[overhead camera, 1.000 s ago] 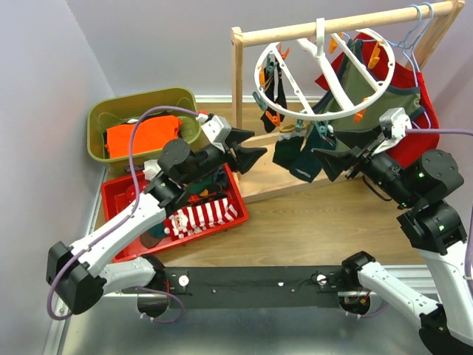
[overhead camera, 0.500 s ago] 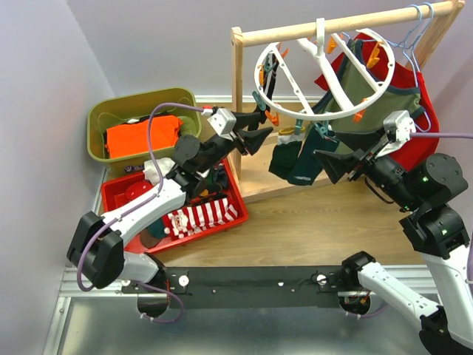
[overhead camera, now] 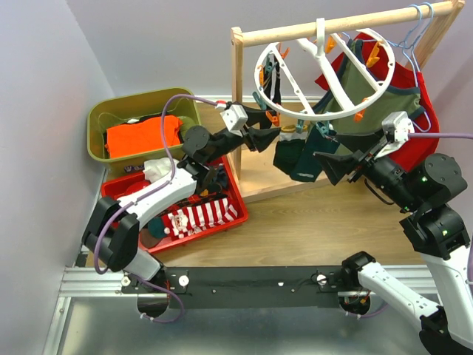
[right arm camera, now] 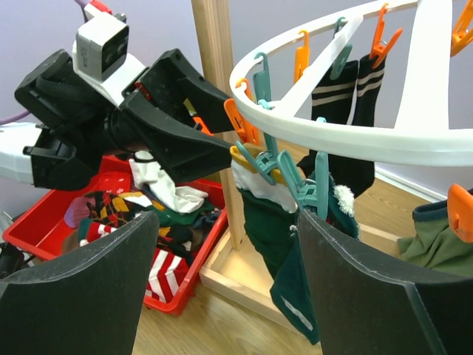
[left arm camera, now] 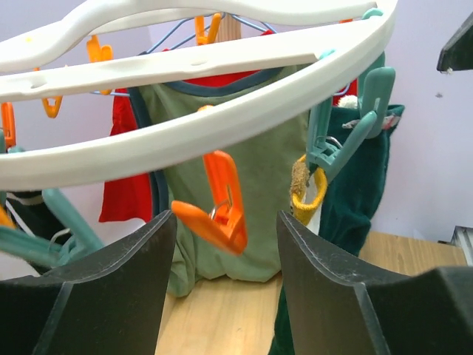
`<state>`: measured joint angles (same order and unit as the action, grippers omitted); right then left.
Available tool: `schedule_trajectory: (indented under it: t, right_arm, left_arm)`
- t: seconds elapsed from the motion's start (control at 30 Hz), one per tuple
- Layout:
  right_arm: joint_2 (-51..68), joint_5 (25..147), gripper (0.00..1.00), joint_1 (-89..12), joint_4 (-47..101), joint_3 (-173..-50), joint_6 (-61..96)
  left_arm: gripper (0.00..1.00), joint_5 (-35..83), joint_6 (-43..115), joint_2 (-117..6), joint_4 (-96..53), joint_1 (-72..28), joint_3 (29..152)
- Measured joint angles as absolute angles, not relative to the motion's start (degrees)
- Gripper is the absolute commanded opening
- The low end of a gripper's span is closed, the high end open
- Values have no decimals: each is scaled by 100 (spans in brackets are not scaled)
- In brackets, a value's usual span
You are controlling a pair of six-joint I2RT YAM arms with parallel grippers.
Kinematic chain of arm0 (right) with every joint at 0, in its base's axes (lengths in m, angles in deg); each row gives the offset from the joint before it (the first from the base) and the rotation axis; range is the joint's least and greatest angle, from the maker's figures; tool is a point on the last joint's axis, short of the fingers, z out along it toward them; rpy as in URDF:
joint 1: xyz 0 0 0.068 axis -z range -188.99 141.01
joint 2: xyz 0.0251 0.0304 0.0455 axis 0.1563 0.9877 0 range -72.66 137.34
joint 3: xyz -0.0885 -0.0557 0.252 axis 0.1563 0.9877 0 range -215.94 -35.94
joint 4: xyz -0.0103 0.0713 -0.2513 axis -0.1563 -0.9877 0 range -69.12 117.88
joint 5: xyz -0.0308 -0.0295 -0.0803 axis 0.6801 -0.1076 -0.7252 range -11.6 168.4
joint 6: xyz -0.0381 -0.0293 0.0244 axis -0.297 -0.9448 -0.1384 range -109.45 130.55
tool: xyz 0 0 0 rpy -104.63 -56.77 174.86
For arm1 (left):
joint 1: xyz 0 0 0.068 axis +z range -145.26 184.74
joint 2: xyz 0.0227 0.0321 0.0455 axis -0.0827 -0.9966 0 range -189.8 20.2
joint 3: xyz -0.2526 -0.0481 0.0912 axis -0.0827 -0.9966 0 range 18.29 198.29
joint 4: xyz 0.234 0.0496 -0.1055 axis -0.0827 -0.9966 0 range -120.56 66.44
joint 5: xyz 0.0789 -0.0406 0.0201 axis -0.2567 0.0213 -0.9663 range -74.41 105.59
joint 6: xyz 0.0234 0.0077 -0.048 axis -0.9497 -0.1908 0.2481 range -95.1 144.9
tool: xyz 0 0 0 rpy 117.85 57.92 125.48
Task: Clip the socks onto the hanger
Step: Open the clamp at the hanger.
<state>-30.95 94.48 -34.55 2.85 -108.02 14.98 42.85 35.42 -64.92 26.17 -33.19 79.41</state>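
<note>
My left tool [left arm camera: 226,216] is closing, empty, straddling an orange clip [left arm camera: 222,198] under the hanger [overhead camera: 259,78]; right tool [overhead camera: 325,160] gapes empty beside clipped socks [overhead camera: 299,160]. Pinching that clip with no sock wastes it, and could set the hanger swinging.

The top external camera is looking down from high above and behind the arms, holding the hanger [overhead camera: 321,50] well off. The left wrist camera is peering up from just below the hanger's rim, very near. The right wrist camera is facing the hanger from the opposite side, near, catching the left gripper [right arm camera: 233,132]. All three are sharing that rim.
</note>
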Motion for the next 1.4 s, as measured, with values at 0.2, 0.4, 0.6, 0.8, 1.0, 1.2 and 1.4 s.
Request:
schedule_trajectory:
  t: [0.2, 0.4, 0.6, 0.8, 1.0, 1.2, 1.4]
  right_arm:
    - [-3092, 9448, 84, -3455, 236, -10806, 1498]
    - [-3082, 9450, 84, -3455, 221, -10850, 1500]
    - [-3018, 9500, 84, -3455, 232, -10883, 1526]
    - [-2662, 9708, 82, -3455, 197, -11173, 1661]
    - [-2056, 10016, 80, -3455, 123, -11698, 1817]
    - [-1530, 10303, 79, -3464, -54, -12128, 2040]
    - [-1368, 10366, 75, -3488, -87, -12349, 2317]
  left_arm:
    - [46, 4493, 3571, -6739, 2652, -3310, 8271]
    - [31, 4600, 3674, -6756, 2666, -3310, 8312]
    - [25, 4613, 3857, -6695, 2792, -3308, 8061]
    - [20, 4528, 3988, -6498, 2819, -3328, 7864]
    - [20, 4110, 3883, -6212, 2154, -3573, 8201]
    - [17, 3820, 3595, -6182, 1153, -3918, 8907]
    - [17, 3394, 3269, -6195, 220, -4228, 9410]
